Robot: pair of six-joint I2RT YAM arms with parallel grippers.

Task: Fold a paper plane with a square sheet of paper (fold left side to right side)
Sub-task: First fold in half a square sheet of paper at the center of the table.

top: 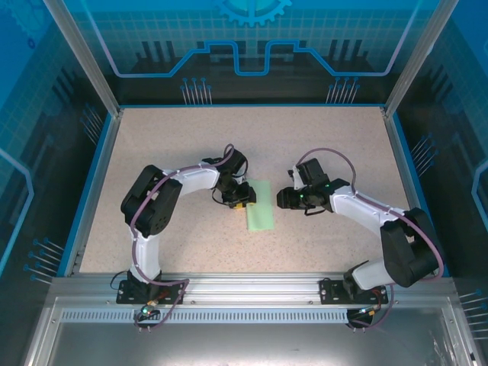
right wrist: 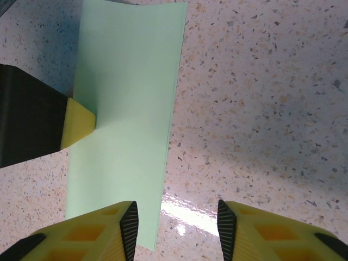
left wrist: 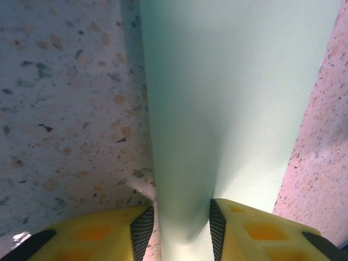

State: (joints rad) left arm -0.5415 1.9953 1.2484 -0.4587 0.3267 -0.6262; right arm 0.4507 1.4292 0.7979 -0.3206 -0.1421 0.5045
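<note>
The mint-green sheet of paper (top: 261, 210) lies on the speckled worktop (top: 191, 137) between my two arms. It is folded in half into a long narrow strip, and its long axis runs away from the near edge. My left hand (top: 242, 200) sits against the strip's left side and my right hand (top: 280, 198) is just off its right side. From my left wrist, the paper (left wrist: 234, 98) rises as a smooth, slightly curved band that narrows as it comes in between my left hand's (left wrist: 180, 228) dark pads. The pads stand a modest gap apart with the paper filling that gap, but I cannot tell whether they actually pinch it. From my right wrist, the strip (right wrist: 125, 98) lies flat with two layered edges showing down its right side. One yellow fingertip (right wrist: 80, 122) of my left hand overlaps its left edge, where a faint crease starts. My right hand (right wrist: 176, 225) is partly open and holds nothing. Its left finger hangs over the strip's near right corner, and the rest of the gap is over bare worktop.
</note>
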